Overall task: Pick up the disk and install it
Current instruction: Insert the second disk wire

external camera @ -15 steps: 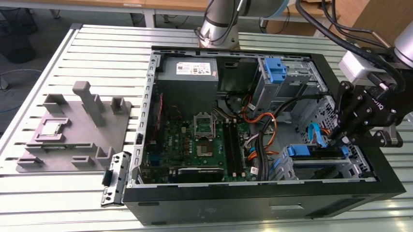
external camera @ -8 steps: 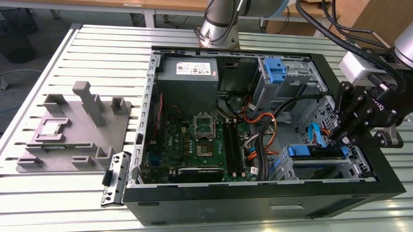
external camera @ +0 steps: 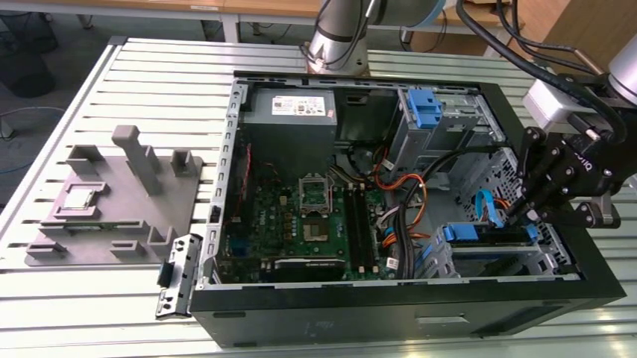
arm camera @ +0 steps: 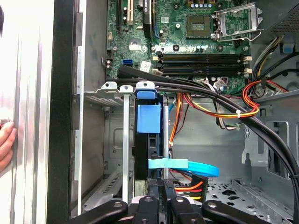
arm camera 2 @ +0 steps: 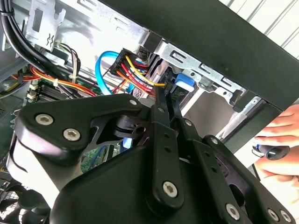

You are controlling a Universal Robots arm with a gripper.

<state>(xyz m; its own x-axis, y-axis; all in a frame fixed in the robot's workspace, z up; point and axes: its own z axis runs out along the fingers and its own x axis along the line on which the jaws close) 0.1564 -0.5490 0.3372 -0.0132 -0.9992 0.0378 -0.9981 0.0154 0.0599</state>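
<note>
Black gripper (arm camera: 161, 198) linkages loom closest in both wrist views, the fingers drawn together against the back edge of the disk (arm camera: 148, 140), which stands on edge in the drive bay (arm camera: 125, 140) of the computer case (external camera: 398, 317). Seating it well likely means pushing straight along the bay rails, with the blue data cable (arm camera: 187, 165) and power wires (arm camera 2: 135, 70) kept from snagging.

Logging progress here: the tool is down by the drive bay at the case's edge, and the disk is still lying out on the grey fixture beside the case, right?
Not quite. The tool is by the drive bay, but the disk is not on the grey fixture. The first wrist view shows it standing in the bay with its blue carrier, just ahead of the tool.
</note>
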